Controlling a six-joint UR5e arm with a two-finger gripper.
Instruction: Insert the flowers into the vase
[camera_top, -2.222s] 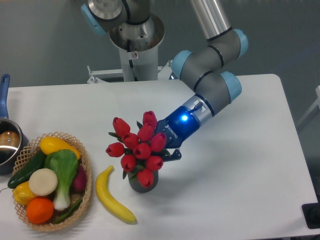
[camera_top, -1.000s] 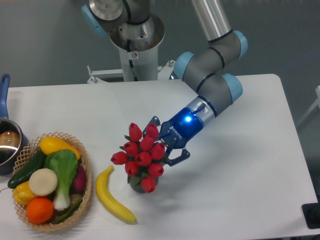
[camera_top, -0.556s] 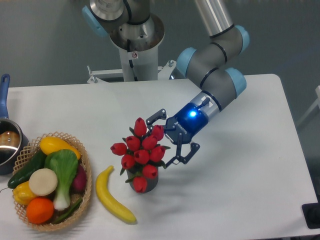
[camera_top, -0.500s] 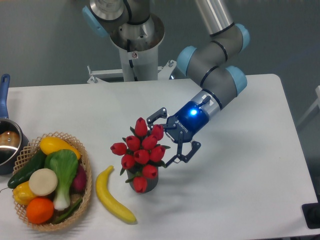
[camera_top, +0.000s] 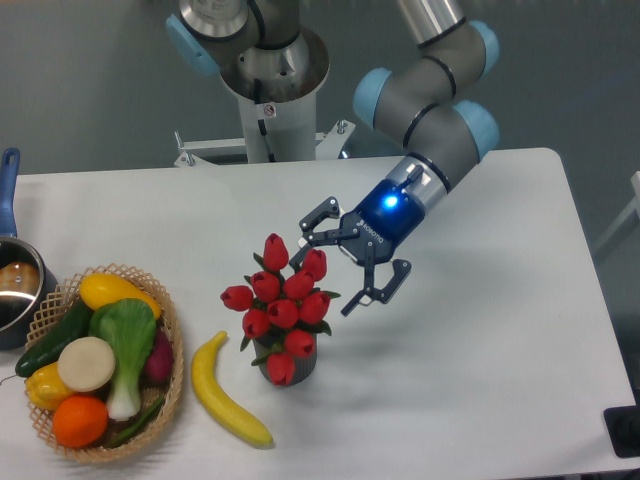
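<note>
The flowers (camera_top: 278, 303), a bunch of red tulip buds with small green leaves, stand in the vase (camera_top: 300, 367). The vase is a short dark grey cylinder, mostly hidden under the buds, near the table's front middle. My gripper (camera_top: 333, 266) is open and empty. It hangs just right of and slightly above the flowers, its fingers spread and apart from the buds.
A yellow banana (camera_top: 225, 391) lies just left of the vase. A wicker basket (camera_top: 172, 335) of vegetables and fruit sits at the front left. A pot (camera_top: 16, 285) with a blue handle is at the left edge. The robot base (camera_top: 270, 80) stands at the back.
My gripper opened and let go of the flowers, then drew back up and to the right. The flowers settled upright in the vase.
</note>
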